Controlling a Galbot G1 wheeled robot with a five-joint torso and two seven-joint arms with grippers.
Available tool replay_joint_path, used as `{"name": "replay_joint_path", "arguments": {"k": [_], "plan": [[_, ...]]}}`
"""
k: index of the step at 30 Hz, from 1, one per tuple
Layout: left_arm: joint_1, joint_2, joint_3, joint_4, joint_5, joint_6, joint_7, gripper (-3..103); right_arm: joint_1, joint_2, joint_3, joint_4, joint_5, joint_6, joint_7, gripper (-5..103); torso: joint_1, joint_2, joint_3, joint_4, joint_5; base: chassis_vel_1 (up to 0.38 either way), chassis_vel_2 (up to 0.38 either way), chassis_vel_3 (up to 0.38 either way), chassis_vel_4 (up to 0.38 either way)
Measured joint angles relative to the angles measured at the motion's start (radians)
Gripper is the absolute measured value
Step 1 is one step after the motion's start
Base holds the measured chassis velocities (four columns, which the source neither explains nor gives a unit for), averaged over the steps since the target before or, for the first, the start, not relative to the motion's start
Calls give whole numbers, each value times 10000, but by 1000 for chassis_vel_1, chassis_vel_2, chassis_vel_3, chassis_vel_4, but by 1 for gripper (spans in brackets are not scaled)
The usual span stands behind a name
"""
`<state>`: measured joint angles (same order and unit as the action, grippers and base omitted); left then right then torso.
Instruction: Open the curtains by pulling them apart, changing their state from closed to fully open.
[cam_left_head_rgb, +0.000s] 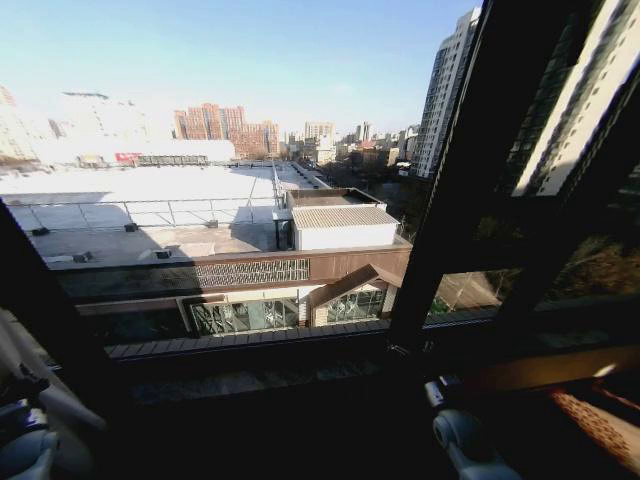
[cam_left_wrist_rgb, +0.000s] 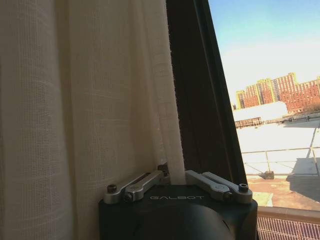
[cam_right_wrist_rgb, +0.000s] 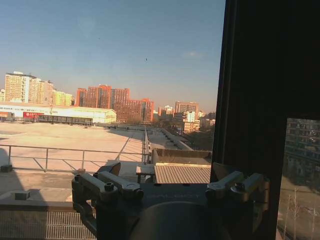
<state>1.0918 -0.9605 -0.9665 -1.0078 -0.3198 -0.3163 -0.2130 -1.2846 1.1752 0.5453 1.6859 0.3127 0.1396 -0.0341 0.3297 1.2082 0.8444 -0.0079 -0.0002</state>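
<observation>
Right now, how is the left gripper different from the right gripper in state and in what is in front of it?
The left gripper is shut on the edge of the white curtain, beside a dark window frame; the right gripper is open and holds nothing. The left gripper faces fabric close up; the right gripper faces the bare window with rooftops and buildings beyond. Both have silver finger links on a black body.

"GALBOT" brand lettering, pale on black, read on left gripper (cam_left_wrist_rgb: 175, 176) housing, below fingers, in left wrist view. Faint lettering on right gripper (cam_right_wrist_rgb: 175, 187) housing unreadable. Red sign on distant low building illegible.
</observation>
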Motion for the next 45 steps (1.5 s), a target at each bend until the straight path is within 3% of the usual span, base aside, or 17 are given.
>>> {"name": "replay_joint_path", "arguments": {"k": [6, 8, 9, 11, 15, 17, 20, 27, 28, 30, 32, 34, 45], "plan": [[102, -184, 132, -279, 55, 148, -194, -3, 0, 0, 0, 0, 0, 0, 0, 100, 1, -1, 0, -2, 4, 0, 0, 0, 0], [266, -321, 156, -520, 110, 344, -208, 2, -1, -1, 0, -1, 0, 0, 0, 100, 0, 0, 0, 0, -3, 0, 0, 0, 0], [493, -523, 159, -872, 268, 398, -209, 12, 0, -1, 0, 0, 0, 1, 0, 100, 0, 0, 0, 1, -7, 0, 0, 0, 0], [702, -732, 154, -1203, 404, 403, -193, 18, 0, 0, -1, 0, 0, 0, -1, 100, 0, 0, 0, 0, 8, 0, 0, 0, 0], [1297, -1339, 157, -2140, 692, 415, -129, 28, 0, -1, 1, 0, 0, 1, 0, 100, 0, 0, -1, -2, -3, 0, 0, 0, 0], [1703, -1724, 178, -2829, 818, 425, -14, 40, 0, 0, 0, 0, 0, 0, 0, 100, 0, 0, 0, -1, 7, 0, 0, 0, 0], [2116, -2084, 262, -3575, 854, 408, 191, 45, 0, -1, 0, 0, 0, 0, 0, 100, 0, 0, -1, -1, 1, 0, 0, 0, 0], [3338, -2783, 767, -5802, -99, -99, 1682, 77, 0, -1, 0, 0, 0, 0, 0, 100, -1, 1, -1, -1, 6, 0, 0, 0, 0], [3447, -2851, 847, -5974, -163, -178, 1787, 77, 0, 0, 0, 0, 0, 0, 0, 100, -1, 1, -1, -1, 6, 0, 0, 0, 0], [3636, -3007, 1057, -6260, -200, -441, 1900, 88, 0, 0, 0, 0, 0, 0, 0, 100, -2, 1, -1, -1, 5, 0, 0, 0, 0], [3690, -3056, 1118, -6333, -200, -508, 1910, 88, 0, 0, 0, 0, 0, 0, 0, 100, -1, 1, -1, -2, 5, 0, 0, 0, 0], [3950, -3233, 1332, -6666, -79, -641, 1921, 97, 0, 0, 0, 0, 0, 0, 0, 100, -1, 2, -1, -1, 2, 0, 0, 0, 0], [4597, -3683, 1693, -7632, 295, -1126, 2195, 100, 0, 0, 0, 0, 0, 1, 0, 100, -1, 2, -2, -1, 3, 0, 0, 0, 0]]}}
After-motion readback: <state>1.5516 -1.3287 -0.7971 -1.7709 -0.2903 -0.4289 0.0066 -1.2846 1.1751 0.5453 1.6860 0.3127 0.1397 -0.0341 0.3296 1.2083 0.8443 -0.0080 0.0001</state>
